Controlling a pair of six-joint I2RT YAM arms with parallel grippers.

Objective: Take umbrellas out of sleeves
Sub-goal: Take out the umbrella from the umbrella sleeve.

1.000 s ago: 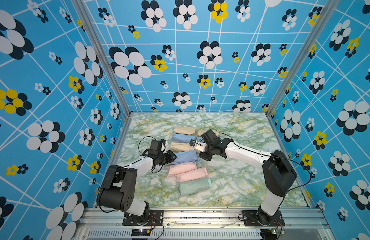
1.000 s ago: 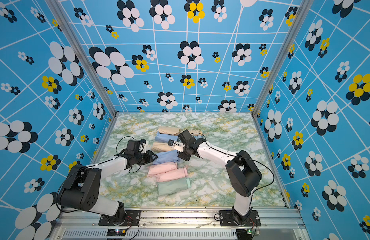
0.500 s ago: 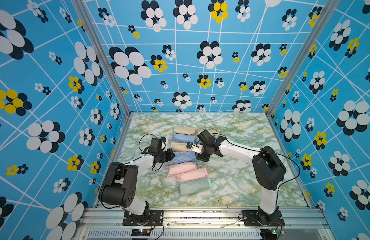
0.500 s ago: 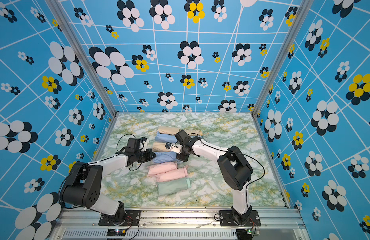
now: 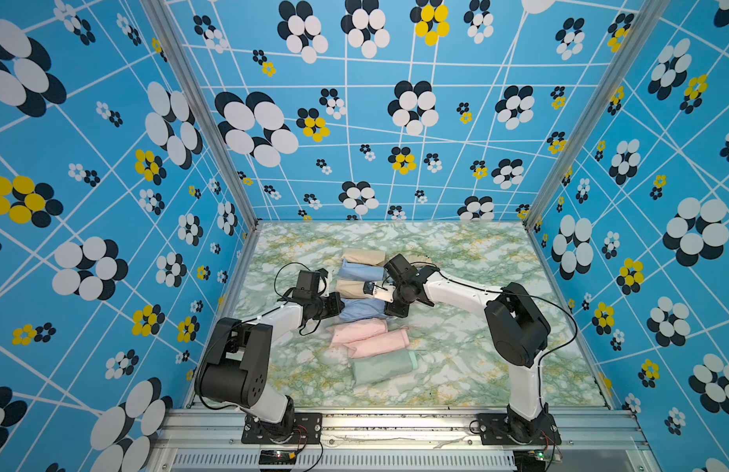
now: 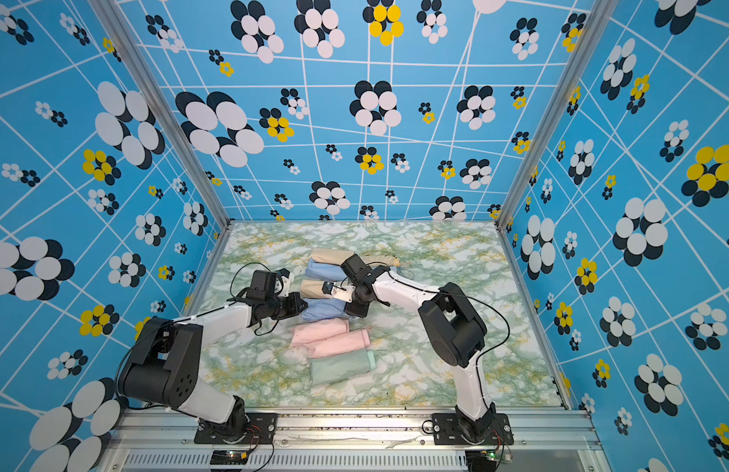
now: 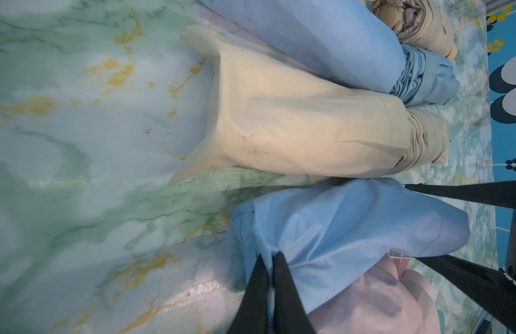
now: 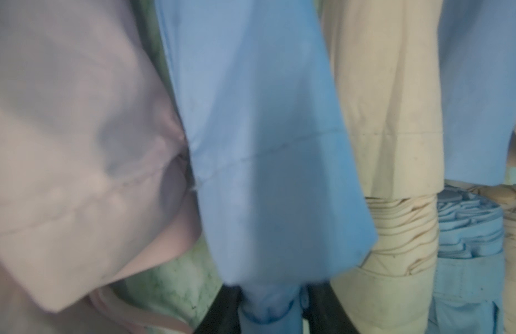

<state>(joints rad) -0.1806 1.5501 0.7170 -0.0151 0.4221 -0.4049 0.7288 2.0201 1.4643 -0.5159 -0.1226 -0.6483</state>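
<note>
Several sleeved umbrellas lie in a row on the marble table [image 5: 477,359]. My left gripper [image 7: 269,257] is shut on the closed end of the light blue sleeve [image 7: 352,225], which shows in both top views [image 5: 362,308] [image 6: 326,308]. From the opposite side my right gripper [image 8: 272,292] is at the sleeve's open end. Its black fingers [image 8: 222,306] are still part open on either side of the light blue umbrella [image 8: 268,309], whose tip sticks out of the sleeve [image 8: 265,130]. In a top view the left gripper [image 5: 341,306] and right gripper [image 5: 389,309] face each other across this sleeve.
A beige sleeve [image 7: 294,130] with pleated fabric showing at its mouth lies beside the held one. Farther back are another light blue sleeve [image 5: 360,270] and a beige one [image 5: 362,256]. Two pink sleeves [image 5: 369,337] and a mint green one [image 5: 381,367] lie nearer the front.
My left gripper has closed on the blue sleeve's end. The right arm has swung in toward the sleeve's mouth and its jaws have narrowed round the umbrella's tip.
</note>
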